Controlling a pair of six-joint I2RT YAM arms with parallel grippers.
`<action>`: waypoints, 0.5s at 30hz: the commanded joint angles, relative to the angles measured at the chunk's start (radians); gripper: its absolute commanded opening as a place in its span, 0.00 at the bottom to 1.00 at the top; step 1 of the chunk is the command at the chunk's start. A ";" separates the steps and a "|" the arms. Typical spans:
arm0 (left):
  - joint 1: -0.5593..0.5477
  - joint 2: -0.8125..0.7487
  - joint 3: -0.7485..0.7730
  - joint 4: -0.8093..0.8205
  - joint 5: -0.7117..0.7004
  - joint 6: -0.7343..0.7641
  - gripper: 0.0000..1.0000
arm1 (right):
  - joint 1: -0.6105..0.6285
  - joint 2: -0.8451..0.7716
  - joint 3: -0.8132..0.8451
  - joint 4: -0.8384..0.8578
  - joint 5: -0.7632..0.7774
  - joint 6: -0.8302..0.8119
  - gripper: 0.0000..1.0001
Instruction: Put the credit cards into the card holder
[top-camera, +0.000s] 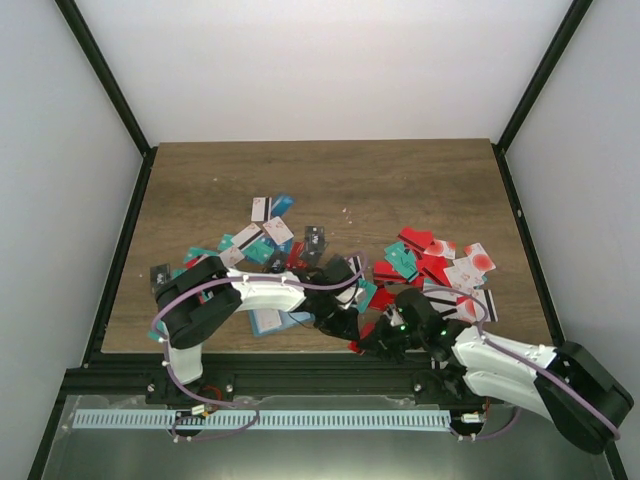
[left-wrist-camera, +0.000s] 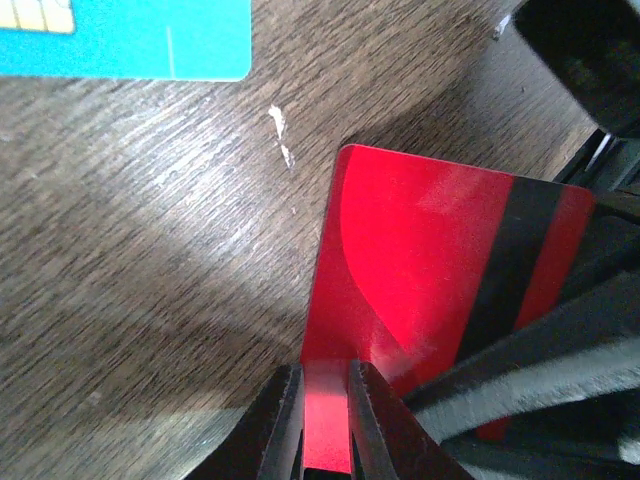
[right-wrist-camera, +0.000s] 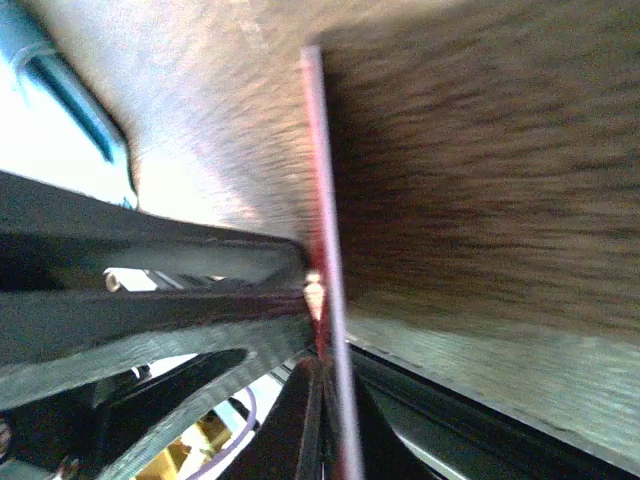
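A dark brown wood-grain bench (top-camera: 330, 180) fills the floor of a white-walled enclosure. Two white and black arms reach across its near edge, the left arm (top-camera: 260, 290) stretching rightward and the right arm (top-camera: 500, 365) stretching leftward, so that their tips meet near the middle front. Thin plastic credit cards lie loose over the bench: a mixed teal, white and black scatter (top-camera: 265, 235) on the left and a mostly red and white heap (top-camera: 430, 262) on the right. The pale blue card holder (top-camera: 268, 321) lies flat just under the left arm, close to the near edge and partly hidden by it. A red card with a dark stripe (left-wrist-camera: 420, 260) is held on edge above the wood. The left claw (left-wrist-camera: 325, 385) is slightly open around one end of it; the right claw (right-wrist-camera: 328, 400) is pressed onto the same card, seen edge-on. A teal chip card (left-wrist-camera: 130, 40) lies nearby
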 joint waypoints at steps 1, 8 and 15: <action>-0.010 -0.017 -0.034 -0.003 -0.018 -0.033 0.15 | -0.007 -0.035 0.032 -0.102 0.041 -0.017 0.01; 0.020 -0.143 -0.017 -0.071 -0.068 -0.039 0.15 | -0.011 -0.072 0.137 -0.139 0.072 -0.148 0.01; 0.123 -0.358 -0.001 -0.179 -0.097 -0.009 0.16 | -0.030 -0.027 0.340 -0.187 0.101 -0.439 0.01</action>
